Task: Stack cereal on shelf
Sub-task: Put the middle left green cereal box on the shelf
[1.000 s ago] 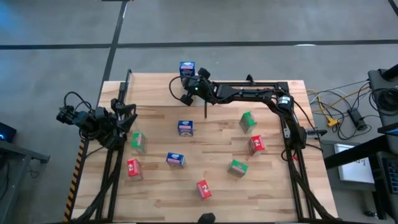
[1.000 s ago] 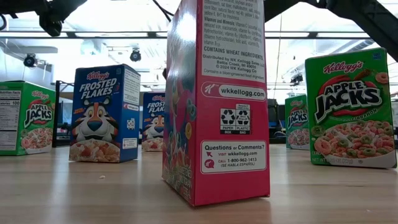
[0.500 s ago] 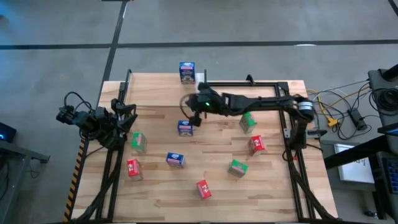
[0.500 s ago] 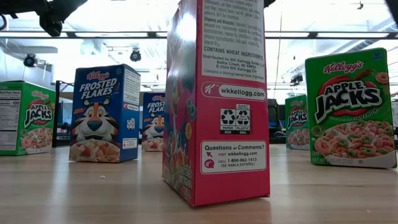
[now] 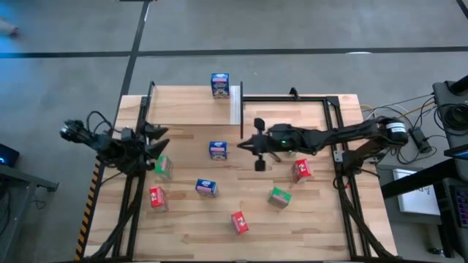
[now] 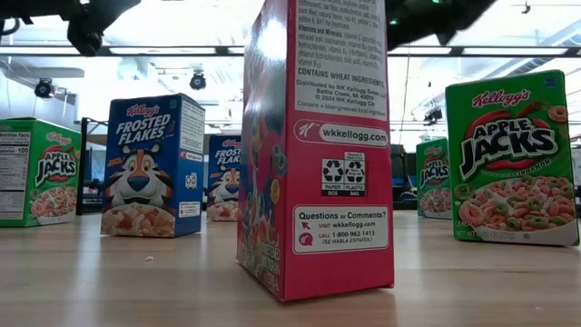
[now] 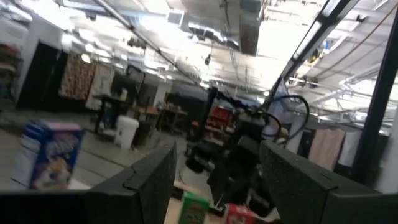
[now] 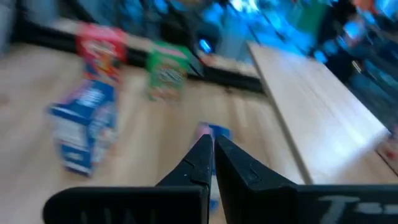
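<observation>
The right gripper (image 5: 242,145) hung clenched and empty just beside a blue cereal box (image 5: 217,150) mid-table; one blue box (image 5: 220,84) already stood on the shelf (image 5: 190,106). The left gripper (image 5: 162,139) waited with fingers apart at the table's left edge; the boxes looked light, stiff and easily toppled, best pinched across their narrow sides.

So the table (image 5: 307,234) is light wood planks with a black metal frame (image 5: 342,183) along its sides, sitting on a grey concrete floor (image 5: 292,29) with a dark seam line across it. Off past the right arm's base, away from its pincer, there's a mess of yellow and black cables (image 5: 398,124) plus some dark equipment (image 5: 453,95). Looking level across the table, the room behind is bright, with long ceiling lights (image 6: 191,54) and dark hanging fixtures (image 6: 44,88). Ducts and beams run overhead (image 7: 249,25).
</observation>
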Tool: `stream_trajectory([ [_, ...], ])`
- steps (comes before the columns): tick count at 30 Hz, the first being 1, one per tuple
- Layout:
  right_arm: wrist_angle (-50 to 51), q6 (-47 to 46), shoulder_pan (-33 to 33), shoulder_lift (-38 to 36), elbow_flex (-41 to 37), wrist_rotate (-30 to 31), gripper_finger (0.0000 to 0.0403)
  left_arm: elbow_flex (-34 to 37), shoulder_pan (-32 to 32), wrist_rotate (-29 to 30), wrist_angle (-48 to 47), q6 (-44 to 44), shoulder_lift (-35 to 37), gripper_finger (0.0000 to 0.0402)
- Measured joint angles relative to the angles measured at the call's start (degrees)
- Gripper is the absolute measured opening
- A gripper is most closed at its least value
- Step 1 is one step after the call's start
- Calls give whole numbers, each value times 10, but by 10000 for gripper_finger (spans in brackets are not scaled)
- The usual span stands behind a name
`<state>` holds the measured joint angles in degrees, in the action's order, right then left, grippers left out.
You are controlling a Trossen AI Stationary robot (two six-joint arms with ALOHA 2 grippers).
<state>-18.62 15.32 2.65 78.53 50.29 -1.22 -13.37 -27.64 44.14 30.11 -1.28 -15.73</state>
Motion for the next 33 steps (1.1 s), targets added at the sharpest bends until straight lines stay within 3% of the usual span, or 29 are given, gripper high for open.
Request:
stream_trajectory([
  [3,-81,14,1,-23,-46,-34,9,0,0,-2,8,31,-33,215],
  [7,-134,38,4,-46,-75,-36,9,0,0,-1,31,104,-72,215],
  [17,-134,52,4,-69,-76,-37,9,0,-1,-7,36,342,-167,215],
  [22,-134,39,4,-79,-75,-37,9,0,-1,-29,45,397,-192,215],
  [33,-100,33,4,-87,-75,-38,9,-11,-1,-15,73,490,-238,215],
])
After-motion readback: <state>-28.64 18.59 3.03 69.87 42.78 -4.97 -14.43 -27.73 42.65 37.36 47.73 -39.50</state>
